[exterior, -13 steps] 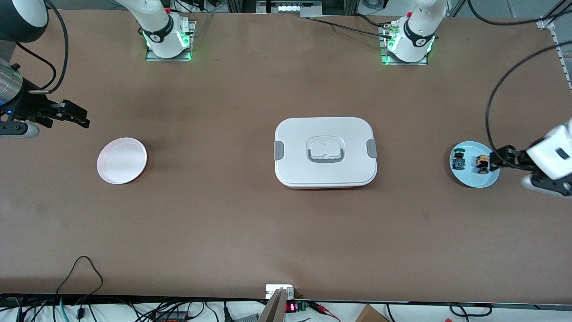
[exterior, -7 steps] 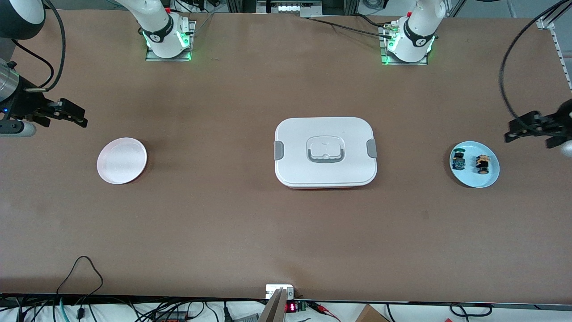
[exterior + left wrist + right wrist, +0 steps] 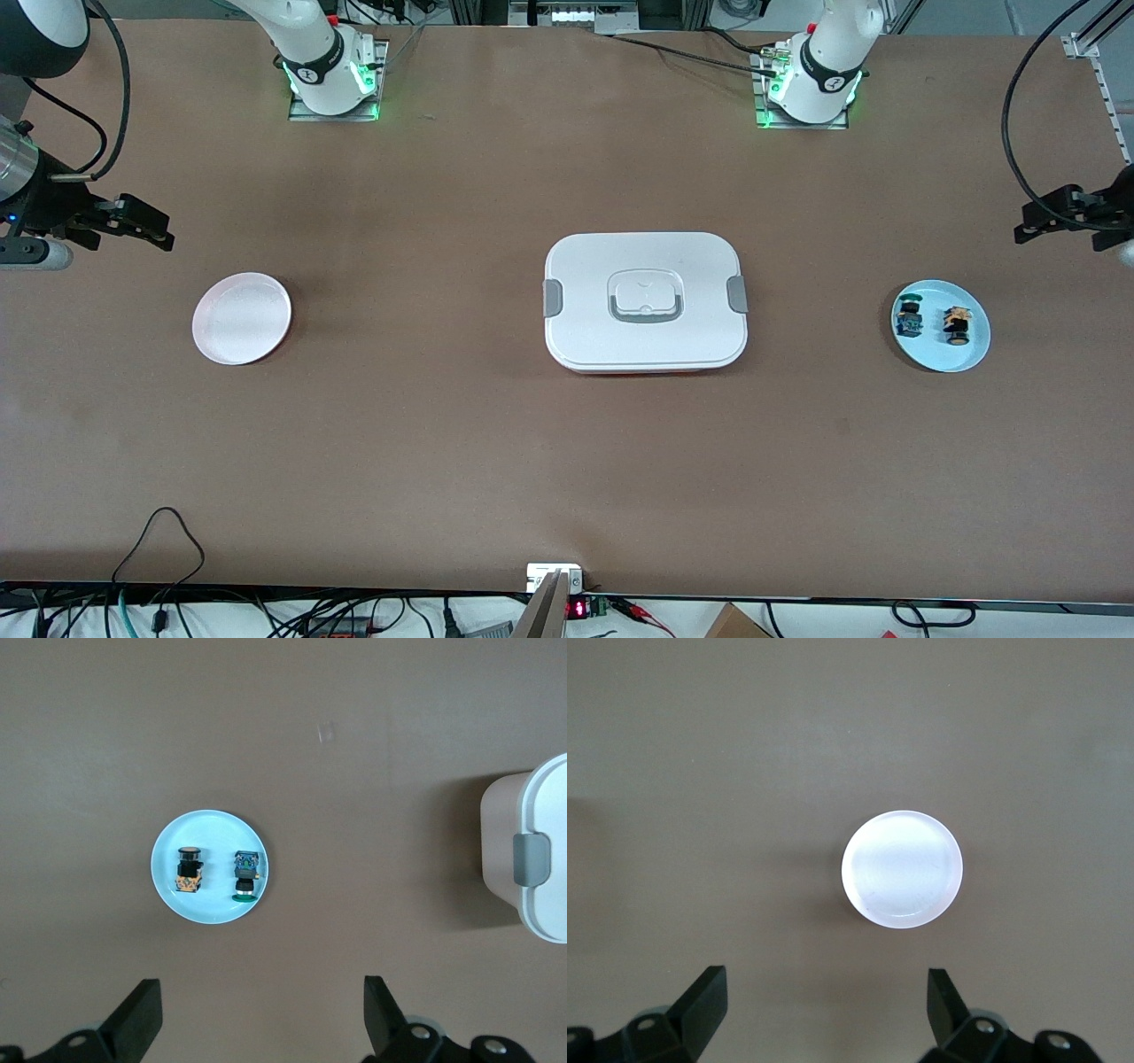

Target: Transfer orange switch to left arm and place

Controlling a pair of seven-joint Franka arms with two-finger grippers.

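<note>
1. brown table (image 3: 443,443) fills the front view; cables and gear along its near edge are cut off by the frame.
2. the box (image 3: 645,301) sits mid-table, lid on and grey clips at both ends; the left wrist view shows only one clipped end of it.
3. a blue plate (image 3: 966,353) lies at the box's 3 o'clock in the front view, toward the left arm's end.
4. on that plate the orange switch (image 3: 956,324) lies just beside a blue-green switch (image 3: 908,317), apart from it; its fine detail is hard to make out.
5. the left gripper (image 3: 1028,223), partly cut off at the frame edge, hangs at the plate's 1 o'clock, jaws wide apart and empty.
6. a pink plate (image 3: 242,318) lies at the box's 9 o'clock.
7. the right gripper (image 3: 158,230) hangs at the pink plate's 11 o'clock, jaws spread and empty; its wrist runs out of frame.
</note>
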